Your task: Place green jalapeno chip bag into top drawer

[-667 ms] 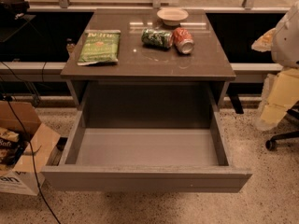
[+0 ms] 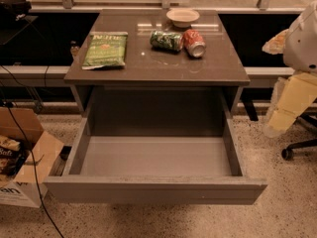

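Note:
The green jalapeno chip bag lies flat on the left side of the brown cabinet top. The top drawer is pulled wide open below it, and its grey inside holds nothing. White and cream parts of my arm show at the right edge, beside the cabinet and well away from the bag. The gripper itself is in view, open.
A green soda can and a red soda can lie on their sides at the back middle of the top, with a pale bowl behind them. A cardboard box stands on the floor at left. A chair base is at right.

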{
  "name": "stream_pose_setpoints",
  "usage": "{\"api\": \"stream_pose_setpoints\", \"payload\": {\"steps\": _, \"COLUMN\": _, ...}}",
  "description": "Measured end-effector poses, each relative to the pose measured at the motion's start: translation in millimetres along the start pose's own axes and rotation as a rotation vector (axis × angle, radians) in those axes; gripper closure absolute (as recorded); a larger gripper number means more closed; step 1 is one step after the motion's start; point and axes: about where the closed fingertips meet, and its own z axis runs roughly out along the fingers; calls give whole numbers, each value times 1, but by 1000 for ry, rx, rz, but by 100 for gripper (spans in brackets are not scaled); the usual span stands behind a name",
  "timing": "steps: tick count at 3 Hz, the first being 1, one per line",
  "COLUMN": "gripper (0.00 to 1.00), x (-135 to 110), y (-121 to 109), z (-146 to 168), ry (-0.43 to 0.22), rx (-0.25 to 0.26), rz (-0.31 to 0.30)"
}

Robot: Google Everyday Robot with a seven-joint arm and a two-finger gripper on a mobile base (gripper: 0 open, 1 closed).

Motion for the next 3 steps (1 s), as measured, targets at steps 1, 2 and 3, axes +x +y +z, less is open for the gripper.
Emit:
{"api": "stream_pose_setpoints", "payload": {"steps": 1, "gripper": 0, "x": -16, "y": -1, "z": 6, "ry": -82, "rx": 1, "rz": 22}}
{"api": "stream_pose_setpoints", "payload": {"steps": 2, "gripper": 0, "x": -44, "y": -6, "z": 16, "ry": -201, "rx": -8, "rz": 38}}
{"api": "stream_pose_setpoints", "payload": {"steps": 3, "gripper": 0, "x": -61, "y": -10, "z": 21, "ry": -249, "rx": -12, "rz": 37}}
